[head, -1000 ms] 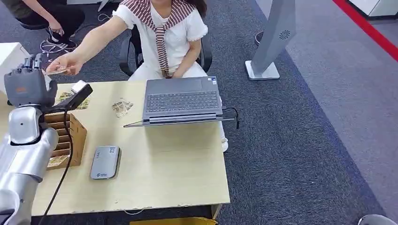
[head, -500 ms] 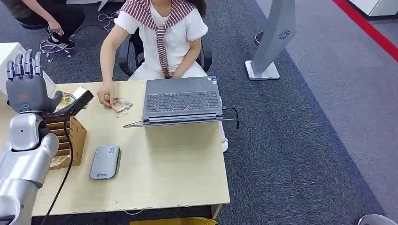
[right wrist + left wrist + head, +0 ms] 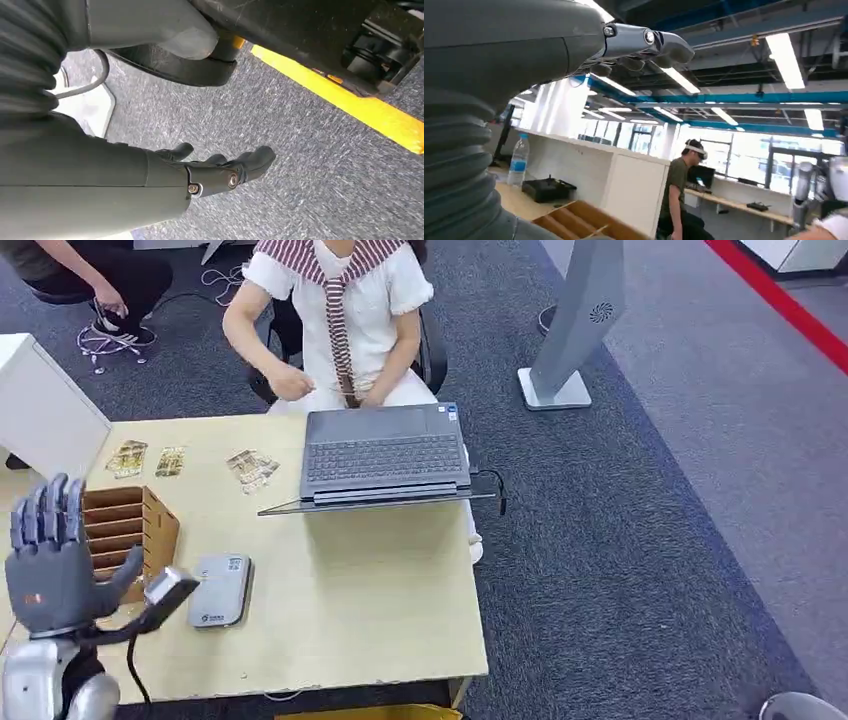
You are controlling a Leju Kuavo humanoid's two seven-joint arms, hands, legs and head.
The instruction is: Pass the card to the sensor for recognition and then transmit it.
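Cards (image 3: 250,467) lie on table (image 3: 380,590); sensor (image 3: 221,590) label unreadable

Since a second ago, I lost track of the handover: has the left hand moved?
Yes. The left hand has come back toward the robot, from beyond the wooden card box to its near side.

Bright, even light — soft shadows

Table (image 3: 380,590): laptop (image 3: 385,455) sitting at back, cards (image 3: 252,468) lying left of it, sensor (image 3: 222,590) lying nr front-left beside rack (image 3: 130,525).
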